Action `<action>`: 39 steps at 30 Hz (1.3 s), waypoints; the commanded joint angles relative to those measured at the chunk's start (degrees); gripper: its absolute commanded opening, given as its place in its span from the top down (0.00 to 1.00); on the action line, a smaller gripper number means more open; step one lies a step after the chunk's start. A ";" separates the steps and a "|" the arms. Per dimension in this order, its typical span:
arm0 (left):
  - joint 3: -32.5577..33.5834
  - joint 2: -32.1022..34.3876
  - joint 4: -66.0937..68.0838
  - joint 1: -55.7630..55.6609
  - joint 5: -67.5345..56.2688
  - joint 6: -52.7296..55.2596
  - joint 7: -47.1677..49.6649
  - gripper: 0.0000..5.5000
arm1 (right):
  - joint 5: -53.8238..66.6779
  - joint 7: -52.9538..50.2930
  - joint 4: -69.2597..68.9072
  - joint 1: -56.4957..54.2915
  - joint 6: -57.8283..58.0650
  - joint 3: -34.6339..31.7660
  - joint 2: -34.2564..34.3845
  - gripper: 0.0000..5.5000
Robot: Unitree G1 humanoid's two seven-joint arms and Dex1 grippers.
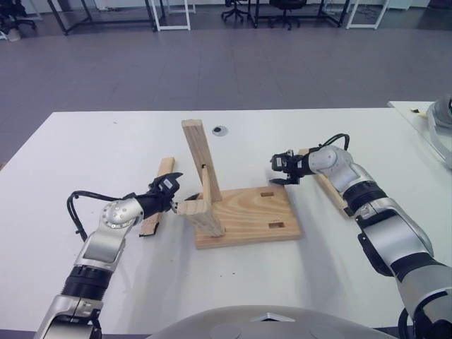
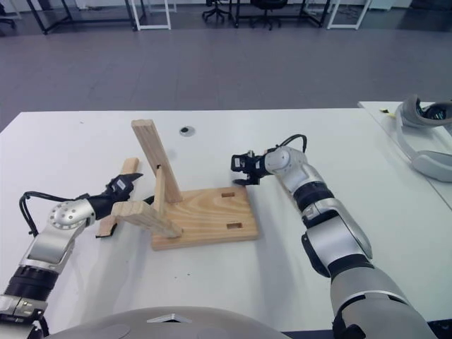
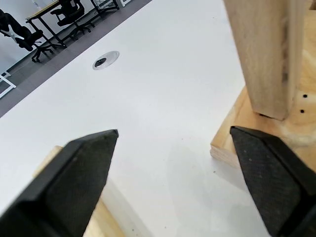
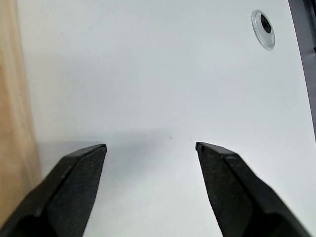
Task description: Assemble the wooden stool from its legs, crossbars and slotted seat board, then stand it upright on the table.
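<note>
Pale wood makes up the half-built stool. Its seat board (image 1: 258, 212) lies flat on the white table (image 1: 106, 148), between the two grippers.

The left gripper (image 1: 176, 192) hangs low over the table with its fingers (image 3: 84, 168) spread wide and nothing between them. Well above its fingertips is the free end of a tall leg (image 1: 201, 215), which slants down to the board's corner nearest this gripper. Beyond that another tall leg (image 1: 200, 159) rises from the board, tilted to the robot's left. A thin crossbar (image 1: 206, 185) seems to join the two legs, though its ends are hard to make out. A loose leg (image 1: 162, 173) lies flat on the table under and behind this gripper, apart from the board.

The right gripper (image 4: 151, 145) is partly open and empty, over bare table near the board's far corner on its own side. Two open slots (image 1: 266, 194) sit in the half of the board closest to this gripper. A second loose piece (image 1: 333, 195) lies flat under the right forearm.

A round cable hole (image 1: 220, 131) is set in the table beyond both grippers. A headset (image 2: 424, 138) rests on a neighbouring table, well out past the right arm.
</note>
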 commanded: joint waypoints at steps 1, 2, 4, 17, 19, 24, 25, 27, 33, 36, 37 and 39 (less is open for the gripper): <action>6.69 6.98 -12.06 11.65 -1.99 2.86 -2.98 0.24 | -0.58 -0.72 -0.09 2.59 0.38 0.04 0.17 0.38; 8.53 8.26 -14.69 13.99 -2.84 3.66 -3.76 0.24 | -0.10 -0.76 -0.42 3.00 0.37 -0.12 0.68 0.38; 12.95 9.84 -20.66 17.53 -6.99 6.33 -5.60 0.24 | 0.55 -1.37 -0.72 3.59 0.23 -0.33 1.87 0.38; 10.31 13.71 -28.68 26.98 -17.40 14.97 -15.86 0.24 | -0.56 -7.95 5.16 2.37 -1.56 -0.95 6.47 0.38; 9.02 13.63 -28.47 26.08 -15.68 14.44 -15.33 0.24 | -0.67 -8.21 5.43 2.33 -1.87 -0.92 6.48 0.38; -0.64 11.97 -24.86 23.72 -6.63 12.99 -12.25 0.24 | -0.91 -8.45 5.51 2.10 -2.60 -0.59 7.51 0.38; -1.88 11.81 -23.76 23.37 -5.01 12.55 -11.48 0.24 | -0.97 -8.22 5.35 2.18 -2.79 -0.43 7.64 0.38; -3.32 11.91 -21.23 22.63 -2.44 11.10 -10.17 0.24 | -0.77 -7.55 4.83 2.40 -2.92 -0.32 7.65 0.38; -3.74 6.15 -7.78 8.47 0.36 3.73 -4.53 0.24 | 1.22 -0.14 -1.71 7.02 -2.04 0.06 4.01 0.38; -5.43 3.15 2.46 0.77 3.89 -2.03 -2.29 0.24 | 2.05 5.04 -6.80 10.00 -0.26 0.36 -0.23 0.38; -5.78 1.55 7.56 -2.42 5.05 -4.66 -0.81 0.24 | 2.07 6.48 -8.15 10.59 0.38 0.55 -1.53 0.38; -6.97 -2.43 17.59 -8.94 7.18 -10.21 1.91 0.24 | 2.97 9.99 -12.61 12.66 2.28 0.58 -4.15 0.38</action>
